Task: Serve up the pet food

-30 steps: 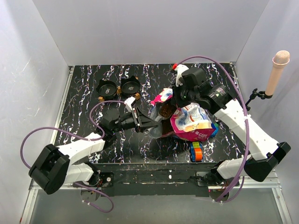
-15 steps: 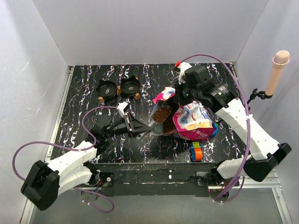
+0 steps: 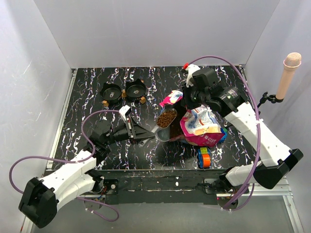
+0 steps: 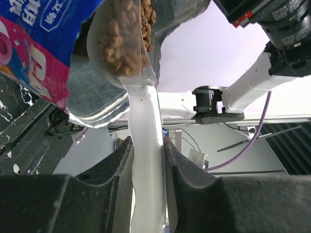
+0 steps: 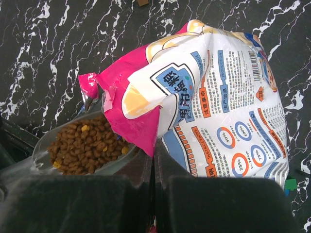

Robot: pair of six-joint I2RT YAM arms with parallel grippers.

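Left gripper [image 4: 147, 145]: clamps clear scoop [image 3: 166, 119] by handle | right gripper [image 5: 153, 148]: pinches closed on bag [image 5: 218, 92] edge, right of surface centre | change: draws scoop leftward, still at bag mouth | pet food [image 5: 90, 143]: heaps scoop | meaning: likely loaded, ready for bowls [image 3: 136, 90] near far edge

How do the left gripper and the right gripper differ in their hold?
The left gripper holds the scoop by its clear handle; the right gripper pinches the edge of the bag. The left jaws stand apart around the handle; the right jaws nearly touch. Both are shut on something.
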